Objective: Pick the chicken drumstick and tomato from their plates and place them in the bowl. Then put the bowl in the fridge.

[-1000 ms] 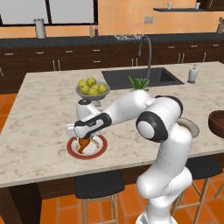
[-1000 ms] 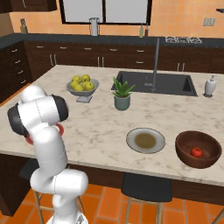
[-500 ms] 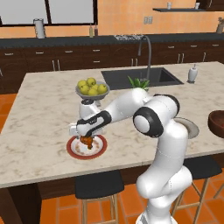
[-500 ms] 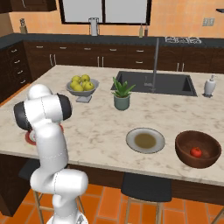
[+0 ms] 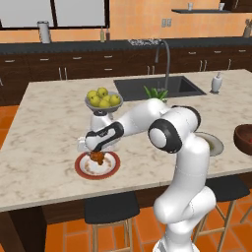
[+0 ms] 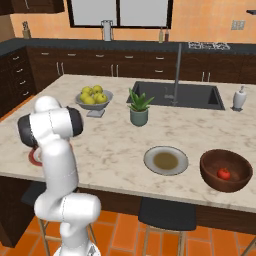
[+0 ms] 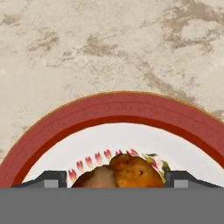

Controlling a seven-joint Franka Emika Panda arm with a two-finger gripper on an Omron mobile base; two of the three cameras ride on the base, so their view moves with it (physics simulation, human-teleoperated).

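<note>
The chicken drumstick (image 5: 99, 157) is held just over the white plate with a red rim (image 5: 80, 168) near the island's front left. My gripper (image 5: 96, 154) is closed on it. In the hand view the drumstick (image 7: 127, 173) sits between the two fingertips (image 7: 56, 179), which grip it from either side, over the plate's white centre. The tomato (image 6: 224, 173) rests inside the dark wooden bowl (image 6: 212, 178) at the front right. The grey-rimmed plate (image 6: 150, 161) lies bare beside the bowl. The fridge is out of view.
A grey footed bowl of yellow-green apples (image 5: 102, 100) stands just behind the red-rimmed plate. A potted plant (image 6: 139, 108), the sink (image 6: 195, 95) with its tall tap, and a soap dispenser (image 6: 240, 98) are further back. Stools (image 5: 108, 209) stand under the front edge.
The hand has risen slightly over the red-rimmed plate and now grips the drumstick. Bowl, tomato and the other plate have not moved.
</note>
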